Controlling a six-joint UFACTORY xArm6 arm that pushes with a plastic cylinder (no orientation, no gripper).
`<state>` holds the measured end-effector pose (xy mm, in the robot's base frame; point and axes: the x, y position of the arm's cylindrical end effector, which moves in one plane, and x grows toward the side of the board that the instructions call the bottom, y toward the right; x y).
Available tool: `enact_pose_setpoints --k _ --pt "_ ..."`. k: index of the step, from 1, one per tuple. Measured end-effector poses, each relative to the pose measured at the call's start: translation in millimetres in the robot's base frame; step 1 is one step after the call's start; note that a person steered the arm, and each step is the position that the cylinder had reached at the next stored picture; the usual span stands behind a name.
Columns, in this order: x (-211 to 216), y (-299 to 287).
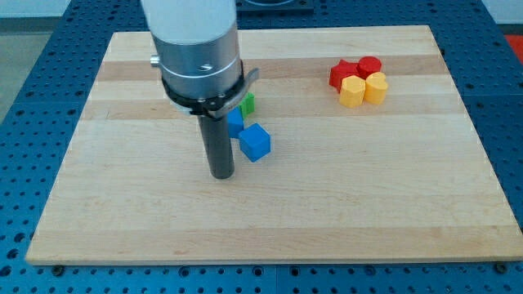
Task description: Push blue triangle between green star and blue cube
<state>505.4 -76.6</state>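
Observation:
The blue cube point(255, 142) lies on the wooden board, left of centre. A blue block point(235, 123), which looks like the blue triangle, sits just up-left of the cube, partly hidden by the rod. A green block point(248, 103), the green star, peeks out above it, mostly hidden by the arm's collar. My tip point(221, 174) rests on the board just to the lower left of the blue cube and below the blue triangle, close to both.
A cluster of two red blocks point(341, 73) point(369, 65) and two yellow blocks point(352, 91) point(377, 86) sits at the view's upper right. The wooden board point(392, 204) lies on a blue perforated table.

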Motion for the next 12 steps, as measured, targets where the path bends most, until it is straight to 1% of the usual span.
enact_pose_setpoints --k 1,4,8,9,12 --pt "-7 -14" --pt "-35 -18" --pt "-51 -18" --pt "-52 -27" --pt "-74 -34"
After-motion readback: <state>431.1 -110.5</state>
